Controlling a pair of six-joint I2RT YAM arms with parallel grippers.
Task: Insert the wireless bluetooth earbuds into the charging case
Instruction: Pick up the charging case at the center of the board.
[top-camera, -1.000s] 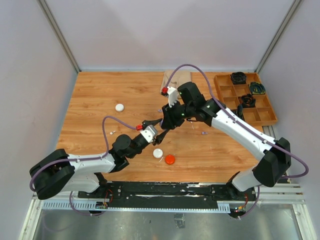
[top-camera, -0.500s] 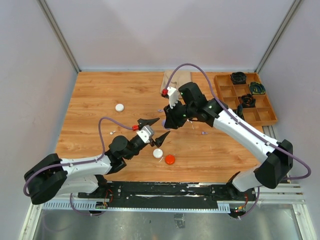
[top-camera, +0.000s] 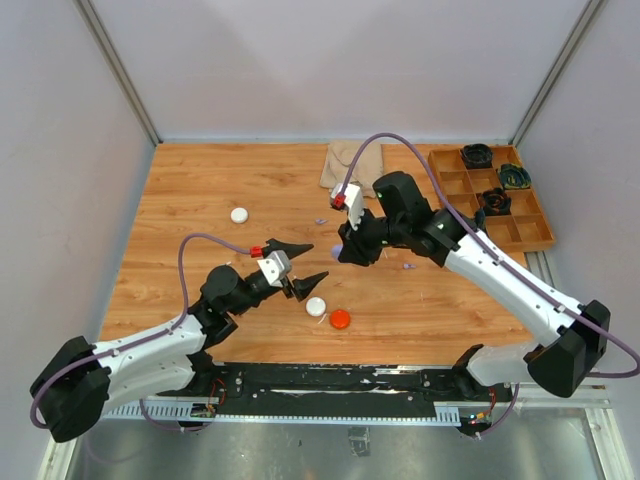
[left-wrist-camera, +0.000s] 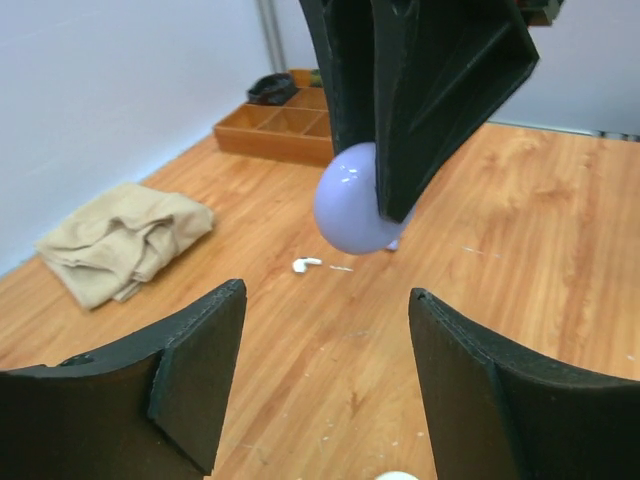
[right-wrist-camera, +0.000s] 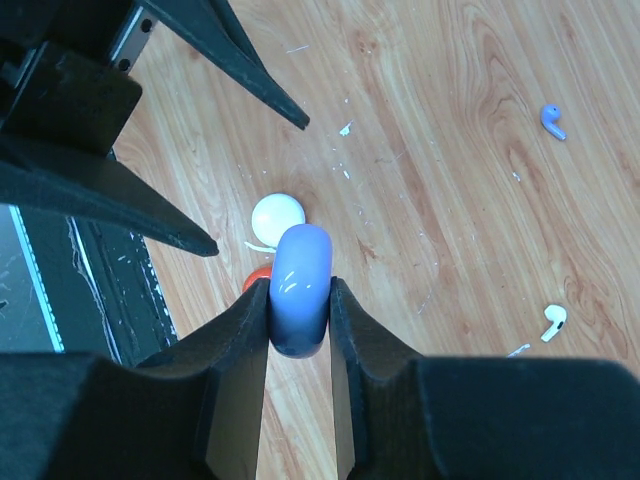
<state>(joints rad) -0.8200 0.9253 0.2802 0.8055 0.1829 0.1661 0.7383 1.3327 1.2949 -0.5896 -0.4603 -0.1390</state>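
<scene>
Lavender case (right-wrist-camera: 300, 268): clamped edge-on between the fingers of my right pincer (top-camera: 347, 247), lifted clear of the wood. I see no open lid on it.
Right pincer: closed tight on that case, one pad on each flat face.
Left pincer (left-wrist-camera: 326, 296): spread wide and holding nothing, just beside the case on its near-left, tips aimed towards it.
Earbuds: none in the case. A white earbud (left-wrist-camera: 305, 264) and a purple earbud (right-wrist-camera: 552, 120) both lie loose on the table, apart from each other and well clear of the case.
Pucks: a white puck (right-wrist-camera: 277, 215) and a red puck (right-wrist-camera: 255, 278) lie side by side on the wood on the near side of the case.
Step in hand: as I judge it, presenting the case between my two pincers; no bud is loaded yet.
Next move: probably my left fingers must work the lid open while my right holds steady. After that I fetch a bud, a small, fiddly pinch off flat wood.
</scene>
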